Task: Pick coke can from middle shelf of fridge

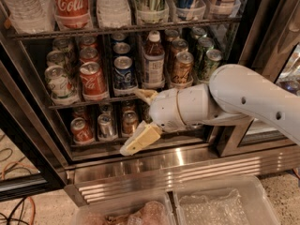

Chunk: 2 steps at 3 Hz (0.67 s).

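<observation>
The coke can is red with white script and a silver top. It stands at the front of its lane on the middle shelf of the fridge, with more cans behind it. My gripper is open and empty. It hangs in front of the shelves, to the right of the coke can and a little lower. Its upper finger sits near the middle shelf's edge below a blue can. Its lower finger reaches down in front of the bottom rack. The white arm comes in from the right.
A brown bottle and gold and green cans stand right of the blue can. A tall Coca-Cola bottle and water bottles fill the top rack. Small cans, one orange-red, line the bottom rack. Clear plastic bins sit on the floor below.
</observation>
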Each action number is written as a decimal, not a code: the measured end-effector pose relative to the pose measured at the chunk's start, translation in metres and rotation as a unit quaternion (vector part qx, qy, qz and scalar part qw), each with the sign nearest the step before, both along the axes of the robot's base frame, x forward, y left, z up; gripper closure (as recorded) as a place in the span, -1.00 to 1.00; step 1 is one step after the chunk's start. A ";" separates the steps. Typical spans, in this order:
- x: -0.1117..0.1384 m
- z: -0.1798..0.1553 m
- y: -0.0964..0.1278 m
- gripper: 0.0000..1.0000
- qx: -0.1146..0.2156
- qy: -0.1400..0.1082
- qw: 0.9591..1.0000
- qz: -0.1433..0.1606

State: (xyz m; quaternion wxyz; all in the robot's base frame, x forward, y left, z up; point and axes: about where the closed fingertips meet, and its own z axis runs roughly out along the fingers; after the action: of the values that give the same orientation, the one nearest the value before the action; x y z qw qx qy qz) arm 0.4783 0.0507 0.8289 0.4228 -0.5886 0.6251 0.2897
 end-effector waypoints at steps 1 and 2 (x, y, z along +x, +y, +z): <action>0.000 -0.008 0.014 -1.00 0.025 0.007 1.000 0.005; -0.002 -0.014 0.032 -1.00 0.051 0.011 0.999 0.013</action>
State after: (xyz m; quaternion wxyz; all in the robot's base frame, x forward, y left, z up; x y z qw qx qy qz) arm 0.4768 0.0829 0.8152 0.4416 -0.5708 0.6067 0.3332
